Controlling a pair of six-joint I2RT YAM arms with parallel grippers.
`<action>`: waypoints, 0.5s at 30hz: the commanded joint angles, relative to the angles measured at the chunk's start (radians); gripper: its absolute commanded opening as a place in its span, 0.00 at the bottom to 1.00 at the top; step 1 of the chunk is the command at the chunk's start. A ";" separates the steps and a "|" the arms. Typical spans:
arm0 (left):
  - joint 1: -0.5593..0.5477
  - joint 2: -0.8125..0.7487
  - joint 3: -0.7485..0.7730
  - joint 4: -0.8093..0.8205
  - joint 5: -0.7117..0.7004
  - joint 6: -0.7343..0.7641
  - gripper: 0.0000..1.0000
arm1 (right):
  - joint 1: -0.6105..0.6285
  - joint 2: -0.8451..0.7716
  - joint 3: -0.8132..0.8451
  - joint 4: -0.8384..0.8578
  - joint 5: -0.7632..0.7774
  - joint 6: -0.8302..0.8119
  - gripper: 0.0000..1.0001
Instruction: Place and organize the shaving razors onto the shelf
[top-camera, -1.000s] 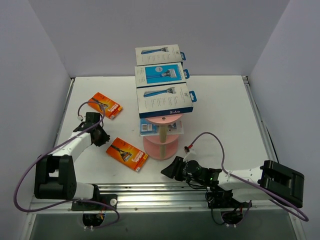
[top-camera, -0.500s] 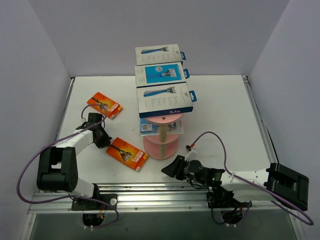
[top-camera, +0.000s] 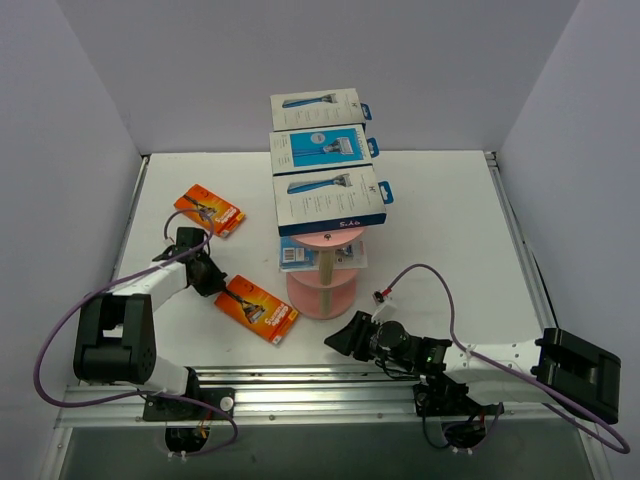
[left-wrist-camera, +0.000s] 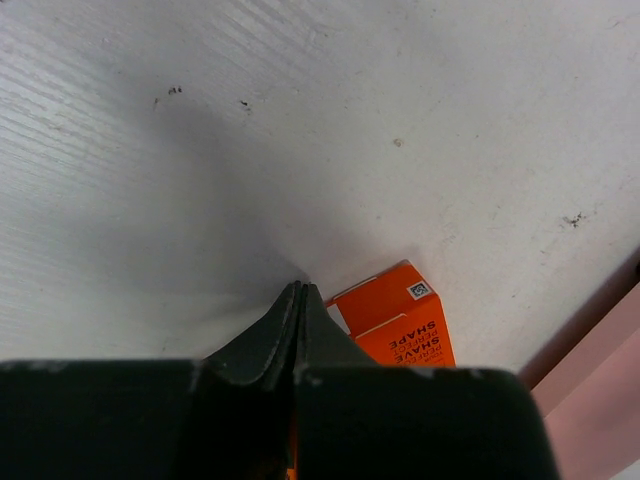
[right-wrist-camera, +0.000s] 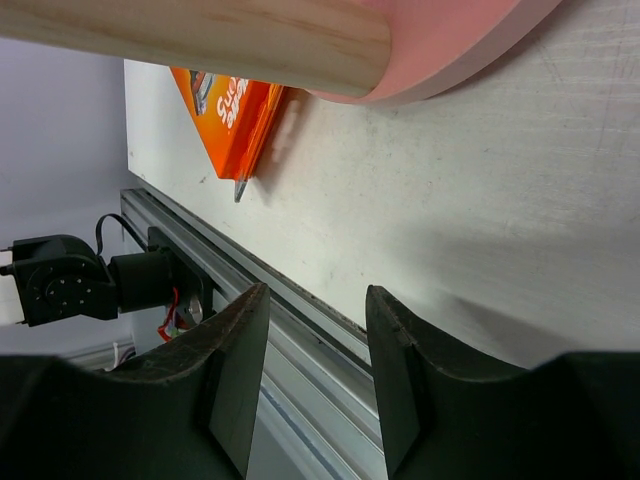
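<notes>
The left claw (top-camera: 208, 281) was closed, its tips at the corner of an orange razor pack (top-camera: 256, 308) lying flat near the tabletop's (top-camera: 440, 210) front edge, left of the shelf (top-camera: 300, 296). The right claw (top-camera: 342, 338) stood open and empty by the front edge. Three boxed razors (top-camera: 330, 198) lay on the shelf's top tier.

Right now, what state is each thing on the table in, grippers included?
left gripper, shut, tips at edge of near orange pack
right gripper, open, empty
near orange pack, flat on table
far orange pack, flat on table
three boxes, flat on top tier of shelf
blister pack, on a lower tier
shelf, upright
</notes>
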 joint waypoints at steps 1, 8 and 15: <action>-0.014 -0.009 -0.022 -0.005 0.029 -0.011 0.02 | 0.007 0.007 0.006 0.025 0.040 -0.006 0.39; -0.022 -0.058 -0.040 -0.016 0.043 -0.029 0.02 | 0.012 0.074 0.045 0.062 0.040 -0.005 0.40; -0.039 -0.055 -0.059 -0.008 0.077 -0.042 0.02 | 0.033 0.214 0.085 0.156 0.060 0.026 0.40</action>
